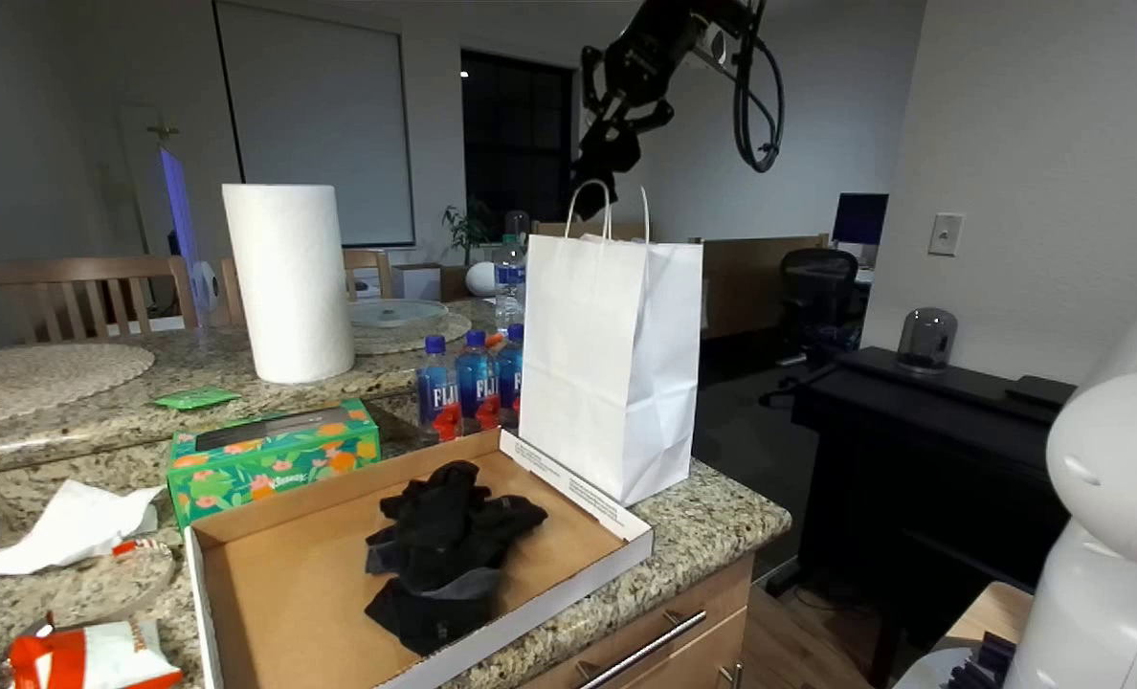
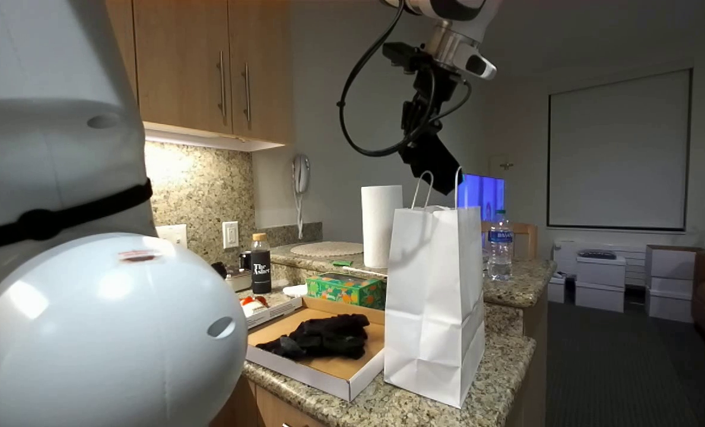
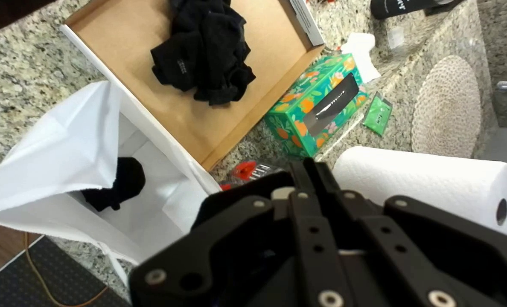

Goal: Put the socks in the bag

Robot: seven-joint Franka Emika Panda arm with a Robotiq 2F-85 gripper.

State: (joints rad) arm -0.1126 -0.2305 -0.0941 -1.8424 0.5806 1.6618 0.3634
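Hand near bag with black sock inside

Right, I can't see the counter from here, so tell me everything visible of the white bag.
The white bag looks like paper, with creased sides and two thin white loop handles at the top. It stands upright on the speckled counter, close beside the cardboard tray; whether they touch is unclear. Its mouth is open in the wrist view, with a black item, perhaps a sock, inside.
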